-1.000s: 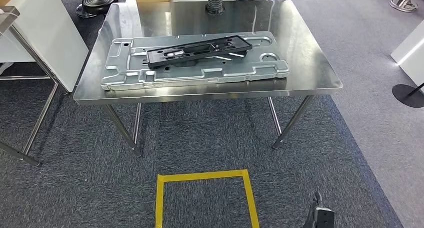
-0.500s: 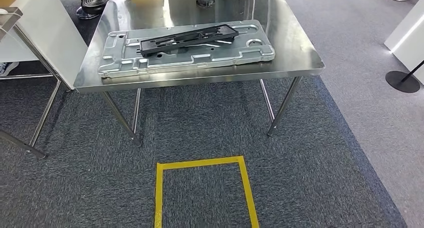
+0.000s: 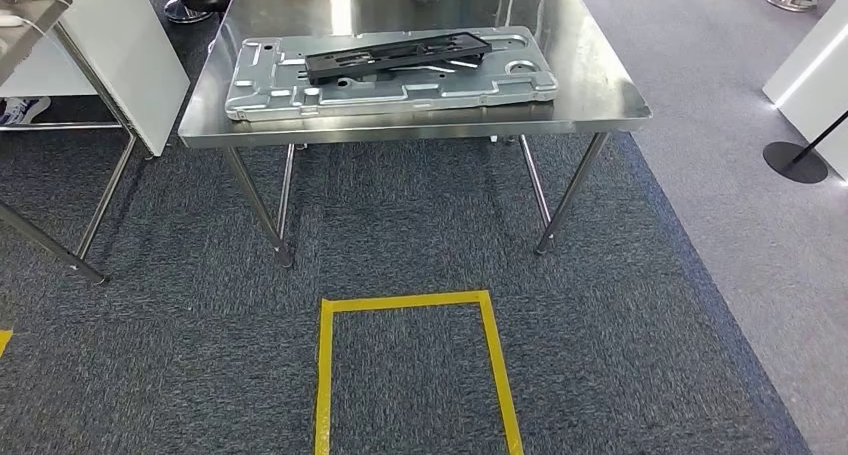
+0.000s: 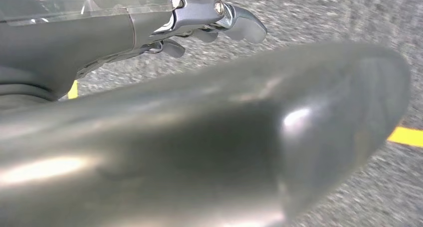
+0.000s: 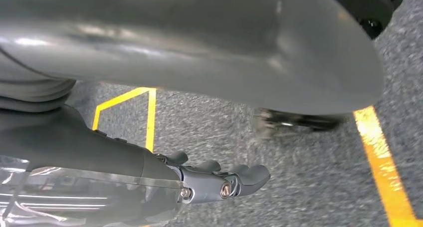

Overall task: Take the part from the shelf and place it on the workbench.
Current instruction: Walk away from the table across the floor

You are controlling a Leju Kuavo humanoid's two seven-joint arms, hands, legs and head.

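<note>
1. Currently the black part [image 3: 397, 54] lies on a grey plate [image 3: 390, 77] on the counter [image 3: 600, 85], well ahead of both hands, long axis crosswise.
2. Left hand [image 4: 209, 25] and right hand [image 5: 219, 179] hang empty, fingers loosely apart.
3. I cannot judge which hand is nearer; the shelf is unidentifiable.

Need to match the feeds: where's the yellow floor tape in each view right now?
Head view: yellow tape outlines a box on the floor in front of the workbench.
Left wrist view: a strip on the floor, well away from the left robot hand.
Right wrist view: a taped corner just past the right robot hand.
Shared landmark: the grey carpet under the tape.
</note>
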